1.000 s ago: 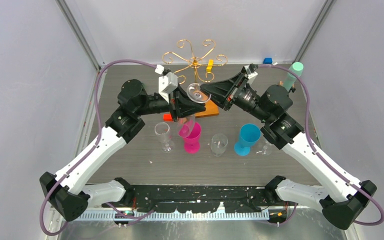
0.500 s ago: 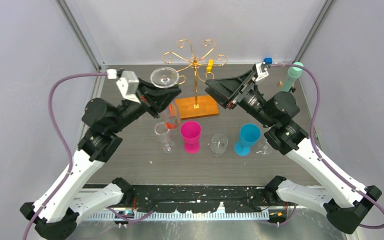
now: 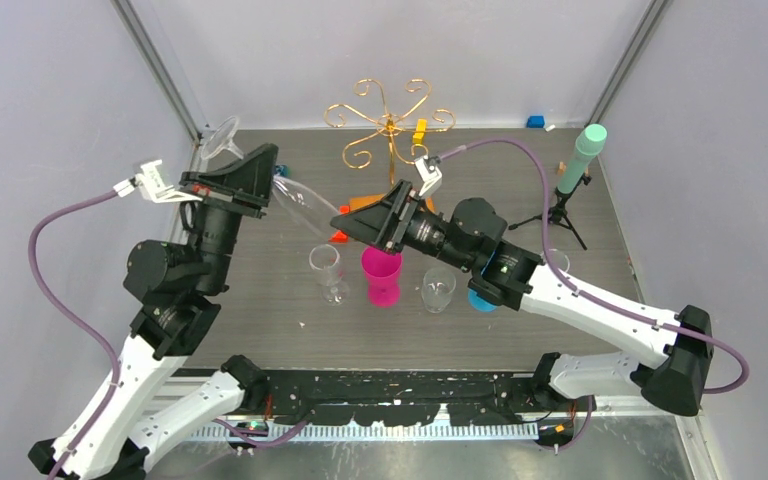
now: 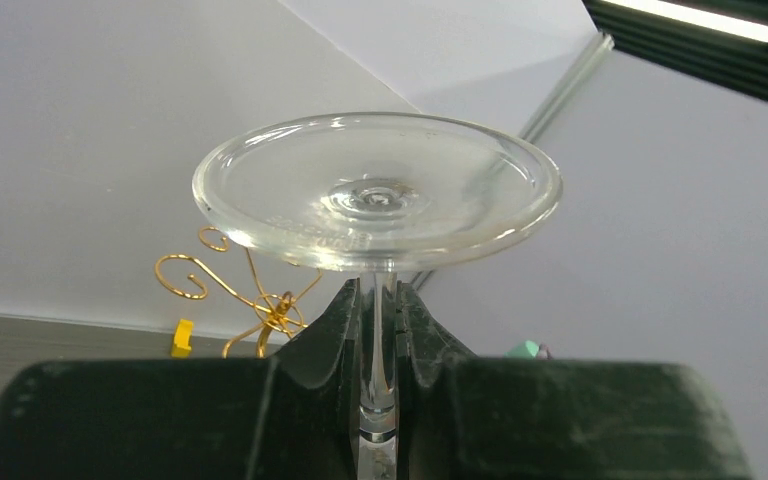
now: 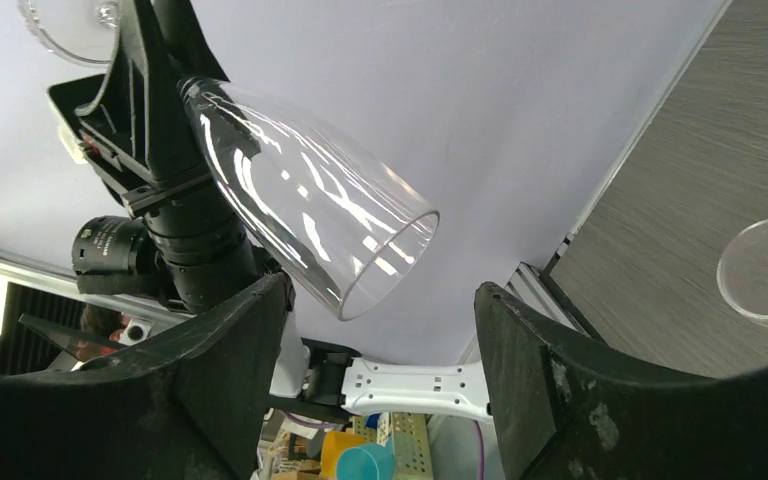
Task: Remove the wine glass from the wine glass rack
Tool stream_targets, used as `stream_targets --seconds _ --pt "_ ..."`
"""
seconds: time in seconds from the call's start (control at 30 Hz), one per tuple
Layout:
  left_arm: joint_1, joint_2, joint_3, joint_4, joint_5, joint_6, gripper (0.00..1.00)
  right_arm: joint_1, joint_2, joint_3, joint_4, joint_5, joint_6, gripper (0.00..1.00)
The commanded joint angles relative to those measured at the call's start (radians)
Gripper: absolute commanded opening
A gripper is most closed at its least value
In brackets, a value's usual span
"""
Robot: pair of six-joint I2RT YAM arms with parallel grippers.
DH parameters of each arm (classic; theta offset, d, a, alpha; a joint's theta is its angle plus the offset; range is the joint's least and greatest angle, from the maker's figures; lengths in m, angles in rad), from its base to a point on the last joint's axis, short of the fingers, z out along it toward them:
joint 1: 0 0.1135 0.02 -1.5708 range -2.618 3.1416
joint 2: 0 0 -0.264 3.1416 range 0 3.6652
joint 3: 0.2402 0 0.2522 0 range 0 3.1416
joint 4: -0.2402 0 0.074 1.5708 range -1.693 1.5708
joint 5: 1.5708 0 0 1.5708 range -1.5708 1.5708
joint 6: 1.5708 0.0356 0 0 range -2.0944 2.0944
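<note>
Inside pale walls [image 3: 60, 100], over the grey tabletop [image 3: 260, 310], left fingers [image 4: 330, 345] clench the glass [image 4: 375, 190] stem; right fingers [image 5: 225, 380] gape empty near its bowl.

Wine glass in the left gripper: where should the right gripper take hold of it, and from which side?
Take the wine glass by its bowl, coming from its open rim. The left gripper is shut on the stem next to the foot, so the tilted bowl is the only free part, and its mouth points between the open fingers of the right gripper.
</note>
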Motion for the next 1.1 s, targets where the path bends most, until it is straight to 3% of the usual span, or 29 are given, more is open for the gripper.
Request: stream_targets --seconds 0.0,0.07,0.17,0.47,0.73,0.93,1.07 --pt "0.001 -0.038 -0.020 0.101 -0.170 -0.108 0.00 0.021 -0.007 0.051 0.123 0.055 -0.050 0.74" --pt "0.002 -0.050 -0.033 0.104 -0.185 -0.135 0.00 0.023 0.004 0.047 0.175 0.046 -0.032 0.71" --pt "0.002 -0.063 -0.052 0.104 -0.199 -0.177 0.00 0.025 0.031 0.048 0.253 0.017 -0.003 0.58" --pt "0.002 -0.095 -0.071 0.098 -0.222 -0.229 0.00 0.025 0.117 0.084 0.434 -0.037 0.056 0.42" --pt "0.001 -0.111 -0.138 0.182 -0.233 -0.239 0.00 0.026 0.196 0.103 0.652 -0.097 0.189 0.38" --pt "0.001 -0.113 -0.172 0.233 -0.264 -0.217 0.00 0.039 0.224 0.112 0.688 -0.120 0.228 0.38" --pt "0.001 -0.115 -0.180 0.232 -0.264 -0.226 0.00 0.041 0.223 0.116 0.674 -0.116 0.215 0.25"
